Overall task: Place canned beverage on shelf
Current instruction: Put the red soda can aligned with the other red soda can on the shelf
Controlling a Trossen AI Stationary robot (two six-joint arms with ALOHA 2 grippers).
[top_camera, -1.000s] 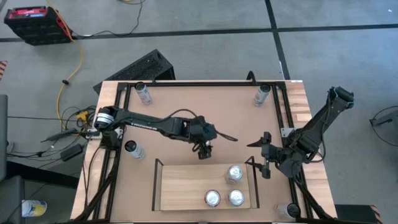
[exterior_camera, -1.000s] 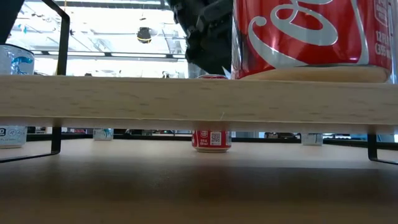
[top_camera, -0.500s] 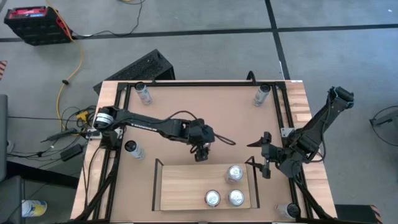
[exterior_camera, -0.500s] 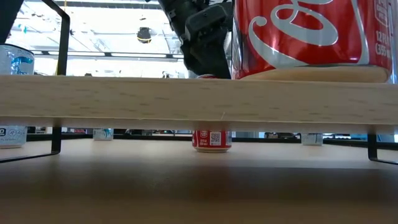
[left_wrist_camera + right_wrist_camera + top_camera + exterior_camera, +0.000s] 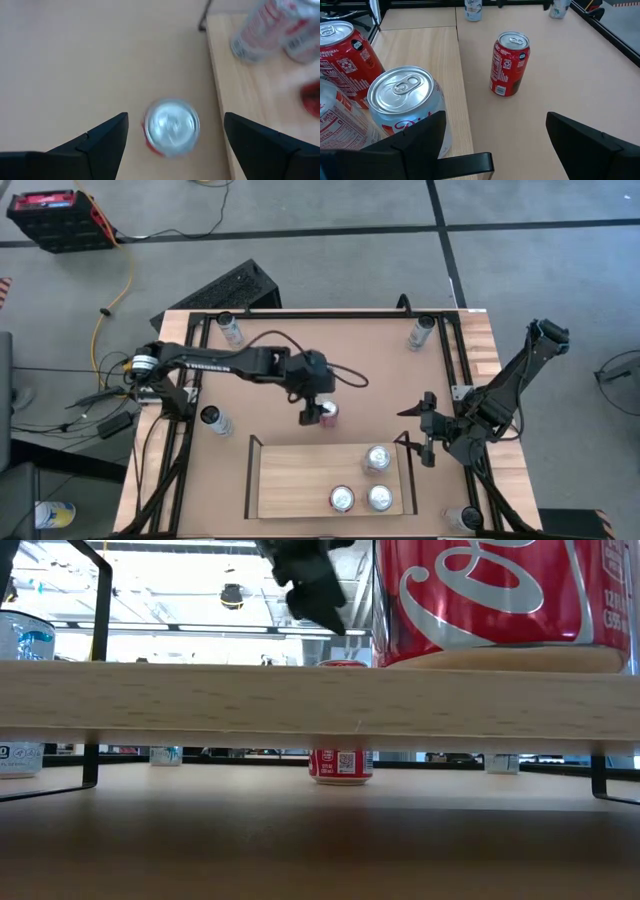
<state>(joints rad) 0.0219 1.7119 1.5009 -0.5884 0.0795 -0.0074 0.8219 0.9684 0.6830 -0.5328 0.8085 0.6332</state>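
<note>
The left gripper [image 5: 311, 412] hangs over the brown tabletop [image 5: 300, 350], its two dark fingers spread wide and holding nothing. It sits directly above a red aluminium drinks can with a silver top [image 5: 171, 127], which stands upright on the table just beyond the shelf's far edge; I take this for lining up a grasp from above, the fingers set to drop either side of the can.

The small pale wooden shelf with thin black end rails [image 5: 290, 480] lies close by, and three cans [image 5: 377, 458] already stand bunched at its right end, one red and two silvery. Its left part looks bare, so there seems to be room, though the can must be lifted over the board's edge and kept off the black rail.

The right gripper [image 5: 428, 428] waits beside the shelf's right end, fingers open and empty. Pale drinks cans [image 5: 232, 330] stand well apart near the table's corners.
</note>
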